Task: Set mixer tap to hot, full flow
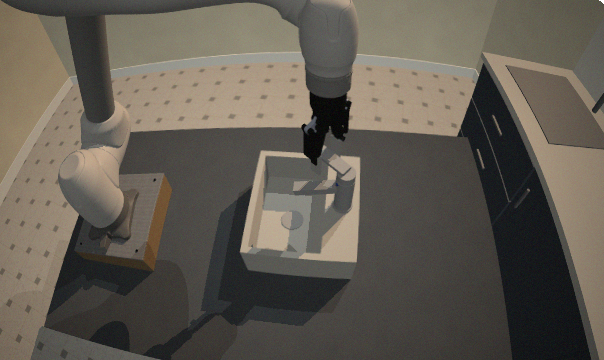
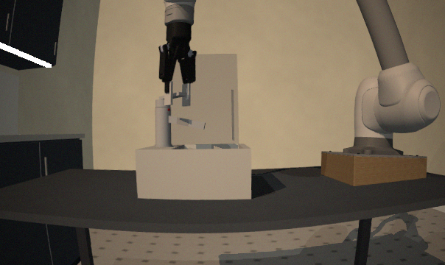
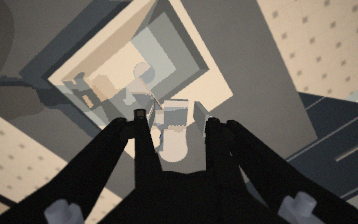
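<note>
The grey mixer tap [image 1: 343, 192] stands on the rim of a white sink basin [image 1: 302, 215]. Its spout [image 1: 314, 187] reaches out over the bowl. The lever [image 1: 336, 164] is lifted above the tap's top and is angled off the spout's line, toward the side with the red dot [image 2: 169, 110]. A blue dot [image 1: 337, 184] shows on the opposite side. My gripper [image 1: 322, 157] hangs straight down with its fingers partly open on either side of the lever's end [image 2: 176, 96]. In the wrist view the lever [image 3: 174, 114] lies between the fingertips with gaps on both sides.
The arm's base sits on a wooden block [image 1: 127, 225] left of the basin. A dark cabinet with a counter [image 1: 542, 165] runs along the right. A tall back panel [image 2: 211, 99] rises behind the basin.
</note>
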Robot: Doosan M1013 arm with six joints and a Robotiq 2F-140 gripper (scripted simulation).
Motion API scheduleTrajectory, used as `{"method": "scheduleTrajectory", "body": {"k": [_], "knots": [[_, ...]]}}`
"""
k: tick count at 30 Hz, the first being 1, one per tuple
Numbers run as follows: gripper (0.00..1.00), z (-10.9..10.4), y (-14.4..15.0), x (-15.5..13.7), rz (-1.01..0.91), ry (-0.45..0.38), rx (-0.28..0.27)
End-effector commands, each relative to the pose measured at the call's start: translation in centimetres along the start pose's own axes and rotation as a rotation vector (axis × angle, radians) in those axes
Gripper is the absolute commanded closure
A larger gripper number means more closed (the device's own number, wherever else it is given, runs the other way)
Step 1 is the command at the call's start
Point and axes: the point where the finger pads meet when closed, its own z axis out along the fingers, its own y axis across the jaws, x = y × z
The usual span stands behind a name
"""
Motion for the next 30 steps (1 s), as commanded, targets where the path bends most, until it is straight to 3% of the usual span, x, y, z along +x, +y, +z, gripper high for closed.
{"method": "scheduleTrajectory", "body": {"k": [1,20,21,30], "knots": [[0.59,-0.01,0.00,0.00,0.000,0.000,0.000],[0.59,-0.01,0.00,0.00,0.000,0.000,0.000],[1.00,-0.01,0.00,0.00,0.000,0.000,0.000],[1.00,-0.01,0.00,0.00,0.000,0.000,0.000]]}}
